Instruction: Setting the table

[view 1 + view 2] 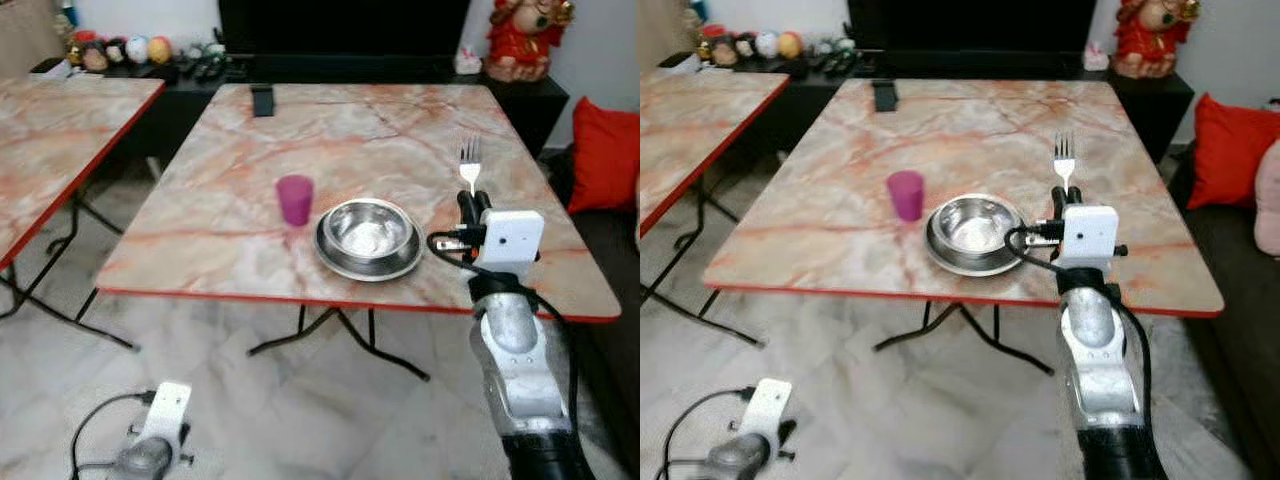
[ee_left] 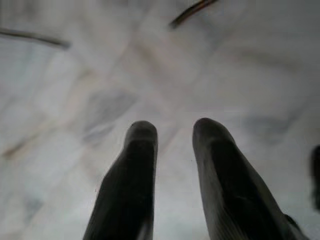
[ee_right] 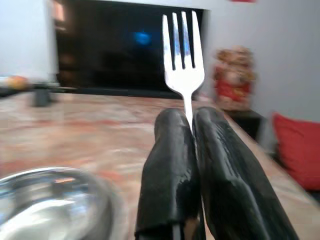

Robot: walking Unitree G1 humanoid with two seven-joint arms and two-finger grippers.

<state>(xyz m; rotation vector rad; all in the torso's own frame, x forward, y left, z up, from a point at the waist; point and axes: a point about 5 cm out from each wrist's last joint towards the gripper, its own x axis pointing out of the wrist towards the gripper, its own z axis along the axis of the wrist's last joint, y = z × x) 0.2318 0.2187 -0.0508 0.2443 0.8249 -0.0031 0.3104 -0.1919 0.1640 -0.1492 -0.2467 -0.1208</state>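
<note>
My right gripper [image 3: 192, 125] pinches the fork [image 3: 183, 55] above the table [image 1: 240, 200].
It hangs just beside the steel bowl [image 1: 368, 238], across it from the purple cup [image 1: 294, 199]; my left gripper [image 2: 172, 132], fingers spread, hangs over the floor.

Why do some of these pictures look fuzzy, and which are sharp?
Left and right eye views: evenly lit and fairly sharp; the steel bowl shows glare. Right wrist view: the fork is crisp, the bowl and background soft. Left wrist view: floor blurred, gripper fingers fairly sharp, the left gripper dark against pale floor.
</note>
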